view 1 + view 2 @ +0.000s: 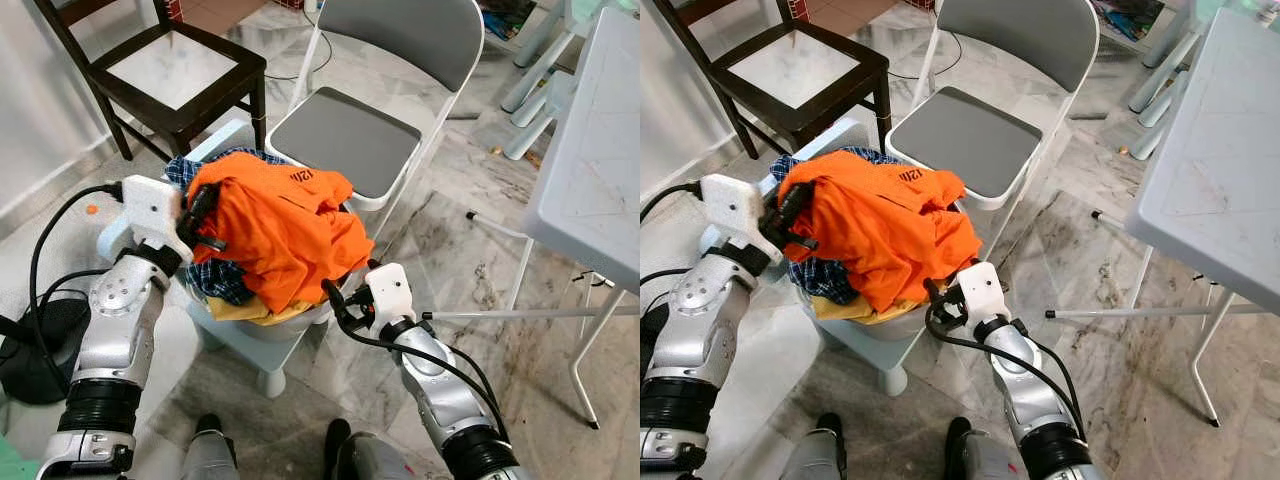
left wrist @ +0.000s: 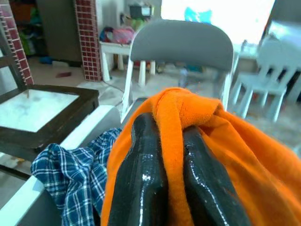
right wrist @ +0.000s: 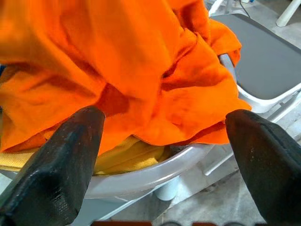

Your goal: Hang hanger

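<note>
Centre-left of the head view: pale basin [image 1: 300, 322] w/ a heap of laundry, resting on a small pale stool [image 1: 262, 350] on the marble floor [image 1: 450, 260]. Orange shirt [image 1: 280, 225] lies on top of the heap; blue checked cloth [image 1: 215, 275] under it at the left, yellow cloth [image 1: 240, 310] at the basin's front rim.

Left gripper [image 1: 200, 220], left of centre, is at the shirt's left edge. Wrist view: its two black fingers [image 2: 141, 174] are nearly together, w/ a fold of orange fabric pinched between them.

Right gripper [image 1: 340, 300], lower centre, sits just beside the basin's front-right rim, below the shirt's hanging hem. Wrist view: fingers [image 3: 70, 155] spread wide, nothing between them; shirt and basin rim lie ahead.

No hanger can be made out; the task's item can't be located.

Background: grey folding chair [image 1: 360, 130] upper centre, just behind the basin; dark wooden chair [image 1: 170, 70] upper left; white table [image 1: 600, 170] at right edge.
</note>
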